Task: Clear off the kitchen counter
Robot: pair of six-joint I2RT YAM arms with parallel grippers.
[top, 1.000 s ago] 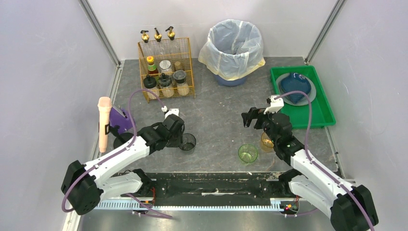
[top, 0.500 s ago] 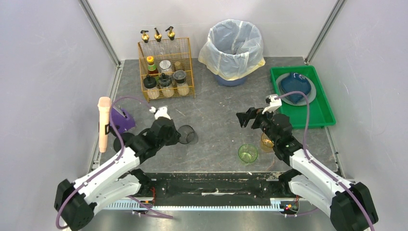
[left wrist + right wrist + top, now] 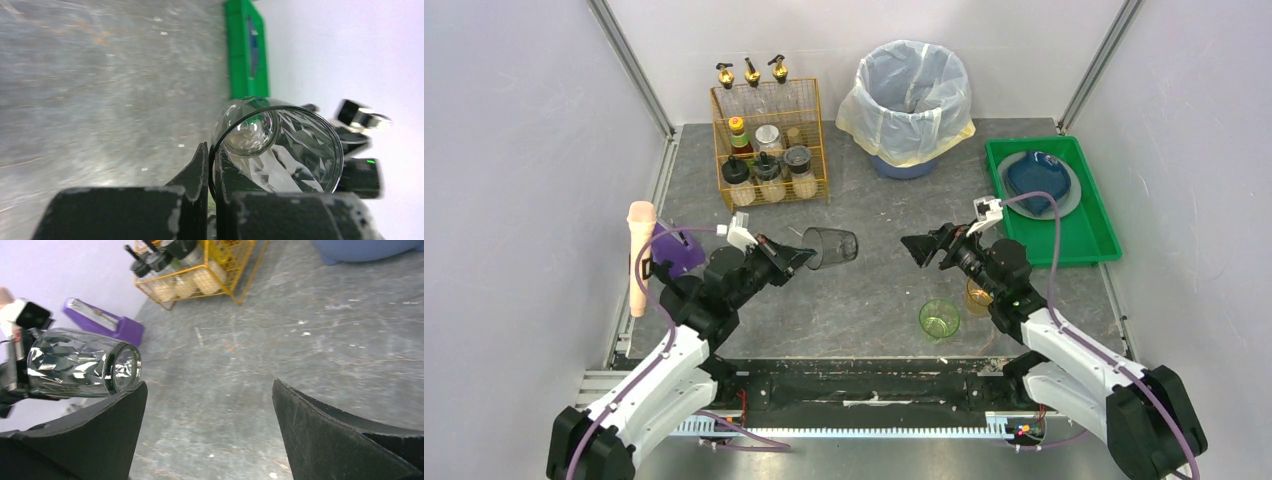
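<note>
R claw (image 3: 208, 384) spread wide; faceted glass (image 3: 82, 362) sideways at L.

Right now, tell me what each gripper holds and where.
Left gripper pinches the glass by its rim wall, glass tipped sideways. Right gripper is open, holding nothing.

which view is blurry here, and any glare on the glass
Left wrist: the kitchen counter is smeared with motion streaks, while the faceted glass looks sharper and carries bright glints. Right wrist: the counter is fairly crisp, and its own fingers are dark, featureless shapes up close. Top external: sharp, evenly lit, only faint shadows.
</note>
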